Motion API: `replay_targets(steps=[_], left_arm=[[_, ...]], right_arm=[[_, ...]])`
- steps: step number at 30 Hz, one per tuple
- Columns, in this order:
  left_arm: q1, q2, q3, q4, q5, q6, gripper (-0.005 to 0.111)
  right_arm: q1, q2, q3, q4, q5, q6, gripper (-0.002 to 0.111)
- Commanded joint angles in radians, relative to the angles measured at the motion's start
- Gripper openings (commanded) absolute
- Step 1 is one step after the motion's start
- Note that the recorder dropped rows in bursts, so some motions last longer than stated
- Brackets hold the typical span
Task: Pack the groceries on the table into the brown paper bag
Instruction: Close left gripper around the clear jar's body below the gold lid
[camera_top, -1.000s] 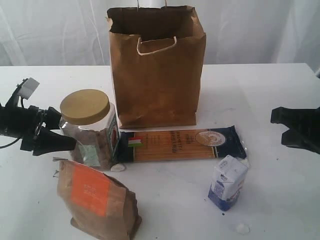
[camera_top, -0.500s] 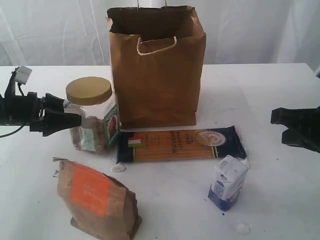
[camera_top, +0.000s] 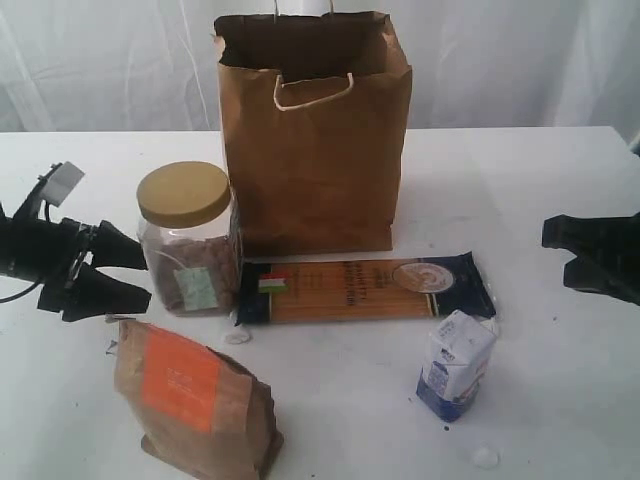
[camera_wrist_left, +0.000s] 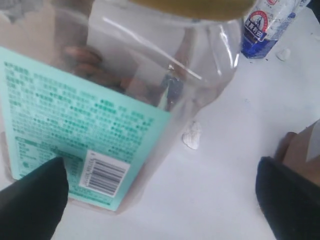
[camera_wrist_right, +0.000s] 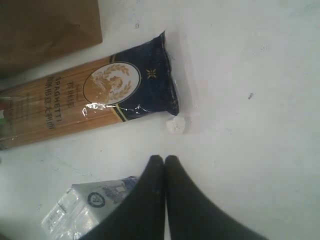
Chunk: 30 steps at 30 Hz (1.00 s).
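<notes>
Since 4 groceries lie out on the table (camera_top: 560, 400), the packing looks to be at an early stage, and none of these 4 is in the brown paper bag (camera_top: 315, 150) yet. The left claw (camera_top: 146, 280) stands spread wide and holds nothing. The clear gold-lidded jar (camera_top: 190, 250) stands upright just ahead of its tips, nearer 1 finger than the other. By my reading, this jar is the item being approached, and the grasp is not yet made. The bag stands upright beyond the jar, farther from that claw. The brown pouch with orange label (camera_top: 190, 395) sits close beside the claw's lower finger. The right claw (camera_wrist_right: 164, 161) is pressed closed and empty, hovering over bare table. The small white-blue carton (camera_top: 455, 365) is near its tips to 1 side, and the dark flat spaghetti packet (camera_top: 365, 290) lies a little farther ahead, apart from the claw.

All 4 remain to be lifted and dropped in. The bag's inside is dark, so whether anything already rests there cannot be told. No other jars appear in any view. The left wrist view is filled by the jar's wall and green label, its lid cut off. Whether either left finger touches the jar cannot be told. The right arm is cut off at the exterior view's edge.
</notes>
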<state>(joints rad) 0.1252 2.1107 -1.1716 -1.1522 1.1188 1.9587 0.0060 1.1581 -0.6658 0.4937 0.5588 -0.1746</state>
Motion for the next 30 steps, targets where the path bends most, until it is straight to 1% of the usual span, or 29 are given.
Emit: replay_targets(steps=[1,5,7,12,14,19,23,27,30], left_arm=[[-0.02,-0.006,0.007,0.006,0.102,0.156,0.105],[-0.006,-0.006,0.005,0.01,0.097,0.156,0.105],[-0.006,-0.006,-0.019,0.01,0.076,0.156,0.105],[-0.011,-0.006,-0.139,0.008,-0.017,0.156,0.105],[-0.011,-0.006,-0.176,0.01,-0.015,0.156,0.105],[-0.011,0.001,-0.214,0.01,-0.004,0.156,0.105],[-0.011,0.045,-0.253,-0.008,0.102,0.156,0.105],[-0.012,0.093,-0.283,-0.029,0.102,0.156,0.105],[-0.015,0.112,-0.285,-0.089,0.102,0.156,0.105]], right_arm=[[-0.006,-0.001,0.004,0.0,-0.008,-0.012,0.0],[-0.006,-0.001,0.004,0.0,-0.008,-0.012,0.0],[-0.006,-0.001,0.004,0.002,-0.008,-0.012,0.0],[-0.006,-0.001,0.004,0.002,-0.008,-0.012,0.0],[-0.006,-0.001,0.004,0.002,-0.008,-0.012,0.0],[-0.006,-0.001,0.004,0.002,-0.008,-0.012,0.0],[-0.006,-0.001,0.004,0.002,-0.008,-0.012,0.0],[-0.006,-0.001,0.004,0.002,-0.008,-0.012,0.0],[-0.006,-0.001,0.004,0.002,-0.008,-0.012,0.0]])
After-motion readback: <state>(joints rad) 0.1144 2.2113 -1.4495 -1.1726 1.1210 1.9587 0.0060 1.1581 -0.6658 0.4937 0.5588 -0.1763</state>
